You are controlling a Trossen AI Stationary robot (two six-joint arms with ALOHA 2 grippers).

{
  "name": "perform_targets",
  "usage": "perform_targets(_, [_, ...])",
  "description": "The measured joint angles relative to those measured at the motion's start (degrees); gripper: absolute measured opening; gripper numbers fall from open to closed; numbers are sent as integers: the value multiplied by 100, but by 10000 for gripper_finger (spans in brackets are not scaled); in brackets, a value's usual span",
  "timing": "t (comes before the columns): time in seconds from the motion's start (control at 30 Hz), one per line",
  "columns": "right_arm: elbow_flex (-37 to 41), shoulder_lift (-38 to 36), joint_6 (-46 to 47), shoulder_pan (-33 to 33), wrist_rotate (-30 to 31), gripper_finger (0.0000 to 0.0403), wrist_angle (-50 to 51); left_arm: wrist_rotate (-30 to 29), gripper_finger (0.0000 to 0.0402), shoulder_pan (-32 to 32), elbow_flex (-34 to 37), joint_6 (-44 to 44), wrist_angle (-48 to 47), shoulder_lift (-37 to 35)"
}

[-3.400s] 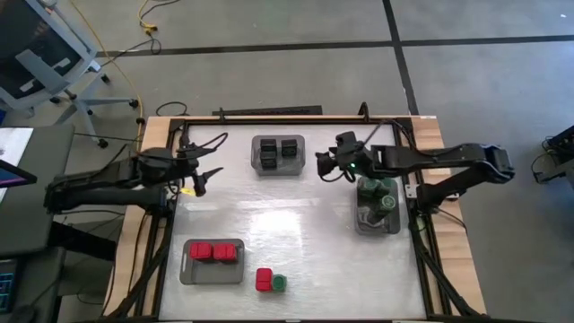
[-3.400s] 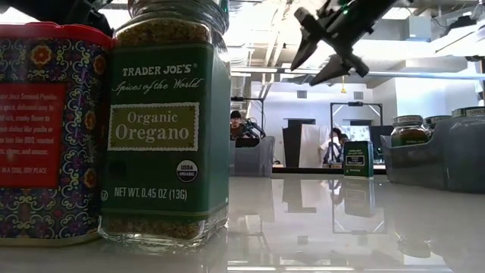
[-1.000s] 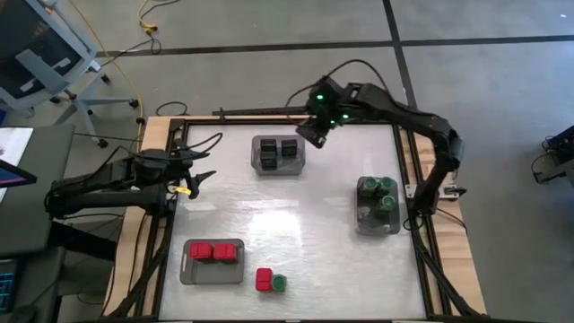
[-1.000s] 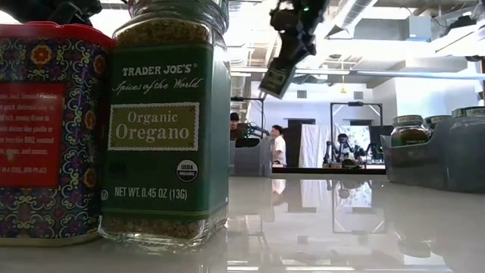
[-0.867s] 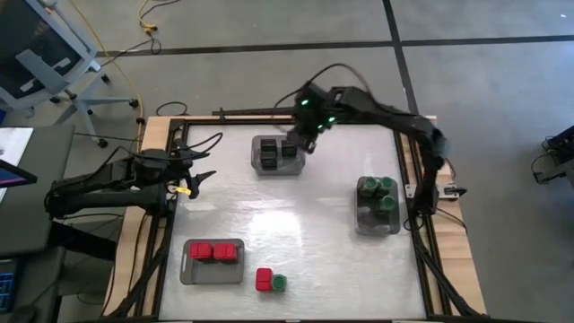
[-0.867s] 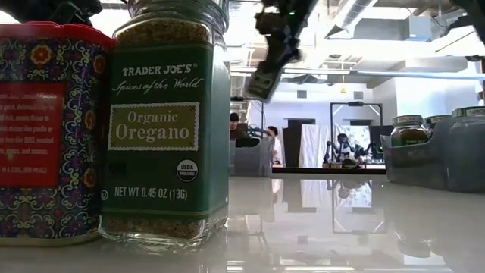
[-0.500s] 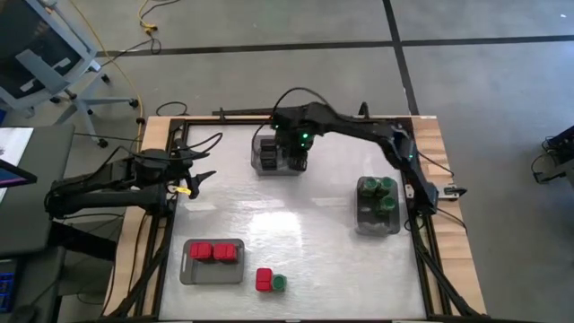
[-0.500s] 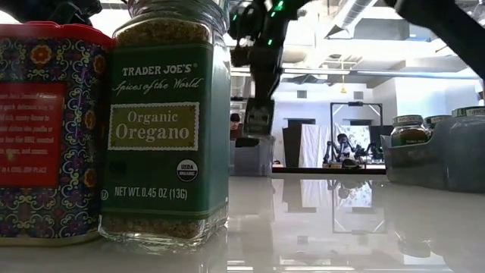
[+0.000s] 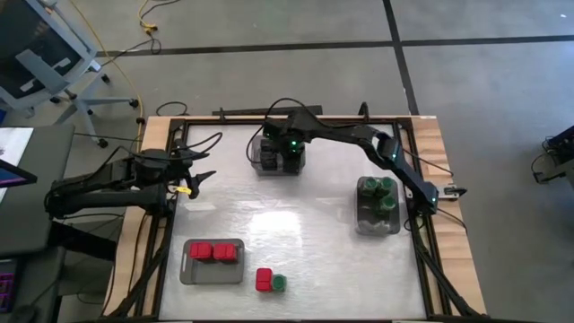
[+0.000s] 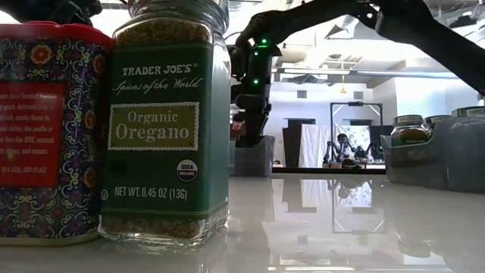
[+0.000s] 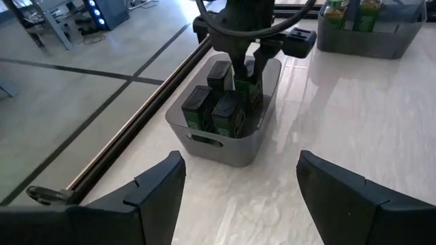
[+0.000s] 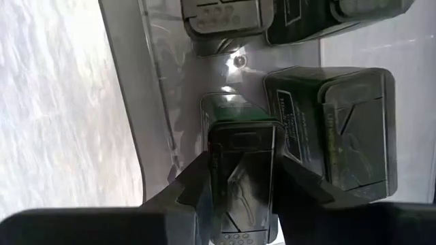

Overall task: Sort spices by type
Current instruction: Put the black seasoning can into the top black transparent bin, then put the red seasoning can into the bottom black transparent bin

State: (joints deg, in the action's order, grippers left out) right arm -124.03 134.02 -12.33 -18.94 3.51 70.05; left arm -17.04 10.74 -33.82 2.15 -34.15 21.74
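Right gripper (image 12: 242, 187) — clamped on a black spice container (image 12: 242, 177), lowered into the grey tray (image 9: 260, 166) of black containers at the counter's (image 9: 287, 224) 12 o'clock edge. Left gripper (image 11: 238, 184) — fingers parted, empty, at 9 o'clock. Red box (image 9: 264, 280) and green-lidded jar (image 9: 279, 283) stand touching at 6 o'clock.
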Motion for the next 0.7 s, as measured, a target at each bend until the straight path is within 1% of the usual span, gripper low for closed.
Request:
perform_targets(0.13, [0,4,-18,49,-15,147,-71,0,268,0,0,0,-2,0])
perform_targets(0.3, [16,40,22,74,-77,241,-127,0,267,0,0,24,0,0])
perform_targets(0.37, [20,43,17,96,-77,258,-122,0,267,2,0,20,0,0])
perform_targets(0.5, [20,-92,6,140,-77,263,-146,0,267,2,0,20,-1,0])
perform_targets(0.7, [17,-595,45,155,-77,258,-159,0,267,2,0,20,0,0])
